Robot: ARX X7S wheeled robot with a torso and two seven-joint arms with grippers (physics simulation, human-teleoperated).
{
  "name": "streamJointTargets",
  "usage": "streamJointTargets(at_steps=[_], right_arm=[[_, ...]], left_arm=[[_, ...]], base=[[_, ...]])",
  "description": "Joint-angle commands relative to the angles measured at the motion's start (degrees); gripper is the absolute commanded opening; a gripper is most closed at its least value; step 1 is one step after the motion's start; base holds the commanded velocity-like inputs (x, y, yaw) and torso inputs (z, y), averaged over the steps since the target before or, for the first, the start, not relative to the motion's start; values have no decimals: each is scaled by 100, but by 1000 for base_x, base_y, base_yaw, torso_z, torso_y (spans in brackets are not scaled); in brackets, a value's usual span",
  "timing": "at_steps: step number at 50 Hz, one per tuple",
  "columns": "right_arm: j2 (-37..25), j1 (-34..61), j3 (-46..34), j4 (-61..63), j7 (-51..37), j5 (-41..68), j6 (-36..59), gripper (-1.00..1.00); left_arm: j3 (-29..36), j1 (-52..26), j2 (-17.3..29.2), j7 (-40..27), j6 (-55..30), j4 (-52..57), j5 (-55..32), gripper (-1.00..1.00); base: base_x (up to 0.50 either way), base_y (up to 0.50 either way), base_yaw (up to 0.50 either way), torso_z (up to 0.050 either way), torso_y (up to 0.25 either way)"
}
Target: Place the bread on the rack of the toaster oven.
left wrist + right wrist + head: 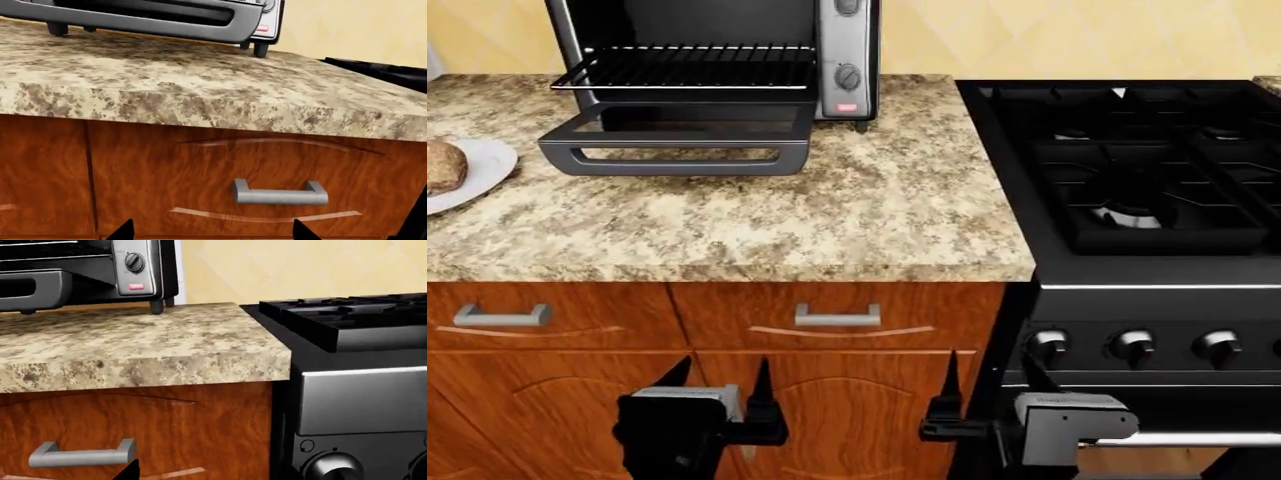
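The toaster oven (721, 60) stands at the back of the counter with its glass door (681, 140) dropped open. The black wire rack (687, 68) sits inside the cavity. The brown bread (441, 165) lies on a white plate (481, 165) at the far left edge of the head view. My left gripper (717, 385) and right gripper (992, 380) are both open and empty, low in front of the cabinet drawers, well below the counter. The left wrist view shows the oven door (153, 17) above the left gripper (212, 232). The right wrist view shows the oven's knob panel (137, 267).
A granite counter (868, 210) tops wooden drawers with metal handles (837, 318). A large black gas stove (1134, 170) with a row of knobs stands to the right. The drawer handle (280, 192) is close ahead of the left gripper.
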State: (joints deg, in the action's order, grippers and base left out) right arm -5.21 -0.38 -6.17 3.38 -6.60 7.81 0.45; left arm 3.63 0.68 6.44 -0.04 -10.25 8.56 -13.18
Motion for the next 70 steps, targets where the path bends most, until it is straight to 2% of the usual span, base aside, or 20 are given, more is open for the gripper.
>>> streamJointTargets(at_steps=[1,4,13,18,19,21,24,28,32,39,42,46,70], right_arm=[[-372,-131,60,2145,-321,219,1386,100],[-526,66,171,3033,-442,384,2171,100],[-853,701,498,4574,-629,891,3640,100],[-1059,1319,808,5547,-691,1461,4633,100],[-1224,1396,666,5640,-703,1322,4484,100],[-1523,1540,649,5656,-1017,1804,4423,100],[-2726,2104,264,5658,-2393,3302,4036,100],[-3931,2895,-479,5658,-3573,4472,3260,100],[-5017,3785,-1837,5659,-4405,4642,2307,100],[-5915,5023,-3836,5658,-5110,4463,1169,100],[-6061,5452,-4423,5657,-5279,4436,945,100],[-6107,5714,-4766,5650,-5324,4398,821,100],[-6335,5797,-5206,5513,-5273,4207,268,100]], left_arm=[[-26,-339,362,-802,-2795,2041,-311,100],[-296,-699,410,-1045,-4056,2819,-709,100],[-1110,-1794,263,-1429,-6186,3329,-1537,100],[-1465,-2403,233,-1573,-7042,3463,-1798,100],[-1530,-2551,210,-1595,-7201,3415,-1840,100],[-1650,-2757,158,-1648,-7474,3367,-1908,100],[-1823,-3254,195,-1901,-7964,3315,-2200,100],[-1951,-3744,606,-3347,-7964,2769,-3878,100],[-2029,-4105,810,-4258,-7959,2368,-4825,100],[-1968,-4412,1095,-5152,-7879,2007,-5793,100],[-1963,-4386,1130,-5325,-7832,1934,-5939,100],[-1891,-4429,1196,-5449,-7772,1854,-6034,100],[-1657,-4428,1361,-5667,-7381,1637,-6138,100]], base=[[0,0,0,0,0],[0,0,0,0,0],[0,0,0,0,0],[0,0,0,0,0],[0,0,0,0,0],[0,0,0,0,0],[0,0,0,0,0],[0,0,0,0,0],[0,0,0,0,0],[0,0,0,0,0],[0,0,0,0,0],[0,0,0,0,0],[0,472,0,0,0]])
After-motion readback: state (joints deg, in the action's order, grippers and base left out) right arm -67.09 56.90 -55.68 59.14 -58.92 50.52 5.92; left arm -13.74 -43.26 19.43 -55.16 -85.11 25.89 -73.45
